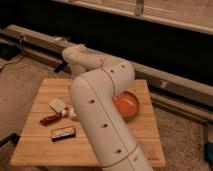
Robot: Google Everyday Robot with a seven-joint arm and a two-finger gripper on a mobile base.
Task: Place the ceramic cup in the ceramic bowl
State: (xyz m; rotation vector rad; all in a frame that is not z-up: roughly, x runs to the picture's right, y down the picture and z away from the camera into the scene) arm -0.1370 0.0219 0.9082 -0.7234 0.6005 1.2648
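Wooden slats make up the table (35, 150), which stands on a speckled floor before a dark wall with a long rail. At its left lie a flat white box (57, 105), a red-brown object (50, 119) nearer the camera, and a dark bar (63, 133) nearer still. Just right of the box a small pale round shape shows at the arm's edge. I take it for the end of a white carton lying down, partly covered. The arm (100, 115) rises from the bottom of the view, bends over the table's middle and ends at a joint above the far left edge. The gripper is hidden behind this thick link, so I cannot tell whether it is apart, together or clamped on anything. Judging by how the arm folds, it hangs somewhere over the table's left half, near the carton. Right of the arm sits the bowl (126, 104), orange-red inside, empty where it shows, and well apart from the carton. From the gripper, then, the hidden cup is probably close by, below or just to the left, while the bowl lies off to the right across the arm's line, and the carry must go that way.
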